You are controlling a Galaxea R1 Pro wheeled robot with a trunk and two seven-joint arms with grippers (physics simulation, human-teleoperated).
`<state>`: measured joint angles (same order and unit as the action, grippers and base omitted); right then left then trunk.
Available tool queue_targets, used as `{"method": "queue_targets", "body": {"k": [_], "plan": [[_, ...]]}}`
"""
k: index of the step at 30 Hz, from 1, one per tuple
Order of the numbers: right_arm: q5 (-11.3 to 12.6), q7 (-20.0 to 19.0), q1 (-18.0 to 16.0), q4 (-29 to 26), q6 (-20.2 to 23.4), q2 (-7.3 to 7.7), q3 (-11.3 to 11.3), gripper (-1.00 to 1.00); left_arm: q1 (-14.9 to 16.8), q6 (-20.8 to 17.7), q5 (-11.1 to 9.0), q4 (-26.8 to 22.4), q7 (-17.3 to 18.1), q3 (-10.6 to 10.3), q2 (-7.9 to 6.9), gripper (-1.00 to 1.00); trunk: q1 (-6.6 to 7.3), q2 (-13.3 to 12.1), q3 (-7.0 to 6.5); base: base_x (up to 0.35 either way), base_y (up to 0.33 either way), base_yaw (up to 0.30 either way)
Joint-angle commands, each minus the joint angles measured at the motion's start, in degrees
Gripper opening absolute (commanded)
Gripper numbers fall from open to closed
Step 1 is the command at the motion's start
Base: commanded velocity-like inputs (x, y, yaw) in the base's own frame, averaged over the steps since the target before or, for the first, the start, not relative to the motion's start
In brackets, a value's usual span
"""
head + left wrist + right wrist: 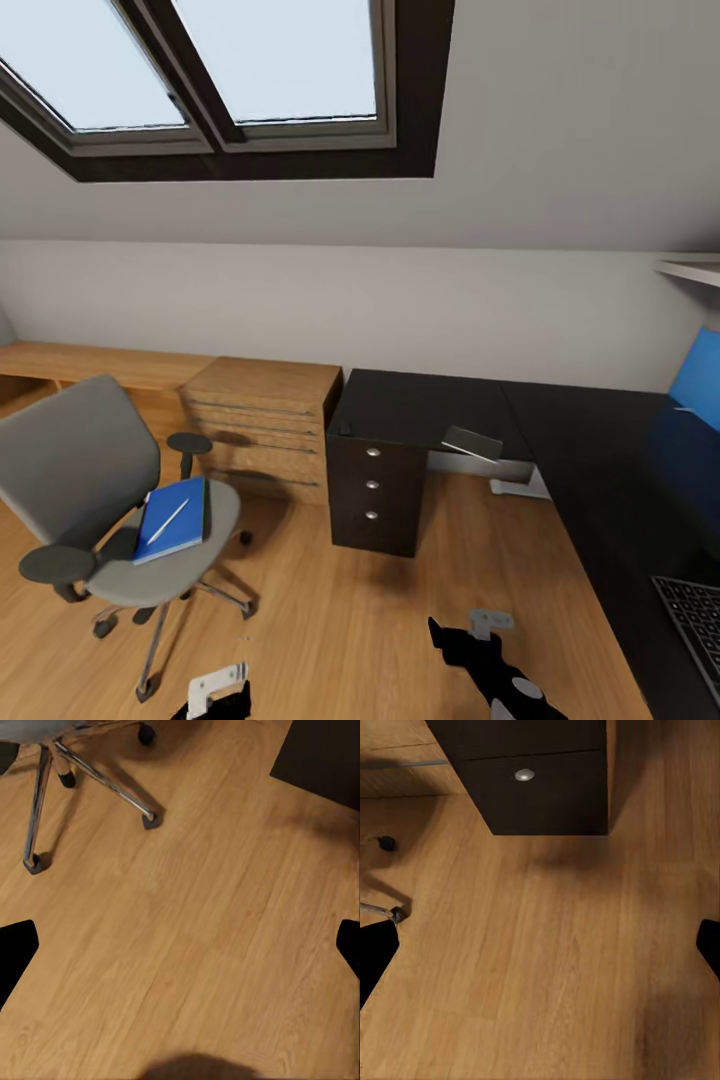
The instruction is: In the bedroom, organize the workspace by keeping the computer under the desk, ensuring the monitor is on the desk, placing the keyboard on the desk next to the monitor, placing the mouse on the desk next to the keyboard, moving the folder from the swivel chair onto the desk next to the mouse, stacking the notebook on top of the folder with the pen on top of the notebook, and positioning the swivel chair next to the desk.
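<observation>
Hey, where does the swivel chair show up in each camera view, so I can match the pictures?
Head view: swivel chair at lower left, holding the folder and pen.
Left wrist view: its metal legs and casters in the upper left corner.
Right wrist view: two leg tips and casters at the left edge.
Shared landmark: the wooden floor.

One swivel chair (pixel 95 495), one blue folder (pixel 173 520) with one pen (pixel 167 520), one desk (pixel 600 470), three silver-knobbed drawers (pixel 373 485), one keyboard (pixel 695 625).

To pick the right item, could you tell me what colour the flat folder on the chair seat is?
Bright blue flat folder, clearest in the head view.
</observation>
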<state>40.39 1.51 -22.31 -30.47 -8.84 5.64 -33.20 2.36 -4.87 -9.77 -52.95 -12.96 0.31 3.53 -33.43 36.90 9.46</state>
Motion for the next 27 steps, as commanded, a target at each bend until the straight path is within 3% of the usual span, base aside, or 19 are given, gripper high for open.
{"method": "queue_targets", "body": {"k": [1,4,10,14,17,19,21,24,25,26,27], "plan": [[0.14,0.51,-0.27,-2.15,1.2,0.12,-0.39,1.0,0.01,-5.16,-0.42,-4.91,-0.2,-0.09,0.04,1.0,-0.05,0.07,0.1,0.328,0.0,0.0],[-0.35,2.12,-0.48,-7.09,3.74,0.3,-0.2,1.0,0.01,-14.06,-0.48,-13.62,-0.26,-0.28,0.29,1.0,-0.05,0.07,0.1,0.328,0.0,0.0],[-0.64,5.11,-0.59,-14.23,5.16,0.51,-0.11,1.0,0.01,-21.16,-0.51,-22.89,-0.35,-0.37,1.6,1.0,-0.05,0.07,0.1,0.328,0.0,0.0],[-0.69,7.68,-1.14,-17.66,7.32,0.44,0.22,1.0,0.08,-27.34,-0.51,-28.8,-0.68,-0.46,3.77,1.0,-0.05,0.07,0.1,0.328,0.0,0.0],[-0.68,9.36,-2.92,-18.11,10.67,0.32,0.31,1.0,0.09,-28.52,-0.5,-29.98,-0.71,-0.47,4.15,1.0,-0.05,0.07,0.1,0.328,0.0,0.0],[-0.52,12.16,-6.22,-18.26,16.06,0.14,0.48,1.0,0.09,-29.24,-0.41,-30.68,-0.73,-0.44,4.38,1.0,-0.05,0.07,0.1,0.328,0.0,0.0],[-0.41,13.85,-7.73,-18.2,18.47,-0.11,0.7,1.0,0.09,-29.4,-0.36,-30.86,-0.74,-0.43,4.38,1.0,-0.05,0.07,0.1,0.328,0.0,0.0],[-0.32,18.53,-10.08,-18.22,22.89,-1.66,1.19,1.0,0.1,-29.57,-0.3,-30.98,-0.74,-0.39,4.38,1.0,-0.05,0.07,0.1,0.328,0.0,0.0],[-0.32,21.57,-10.89,-18.32,25.14,-2.81,1.45,1.0,0.1,-29.62,-0.28,-31.03,-0.75,-0.37,4.36,1.0,-0.05,0.07,0.1,0.328,0.0,0.0],[-0.33,29.59,-12.0,-18.49,28.61,-5.24,2.1,1.0,0.1,-29.69,-0.26,-31.12,-0.75,-0.33,4.32,1.0,-0.05,0.07,0.1,0.328,0.0,0.0],[-0.4,31.03,-12.11,-18.5,28.89,-5.69,2.1,1.0,0.1,-29.69,-0.26,-31.13,-0.76,-0.33,4.31,1.0,-0.05,0.07,0.1,0.328,0.0,0.0]]}}
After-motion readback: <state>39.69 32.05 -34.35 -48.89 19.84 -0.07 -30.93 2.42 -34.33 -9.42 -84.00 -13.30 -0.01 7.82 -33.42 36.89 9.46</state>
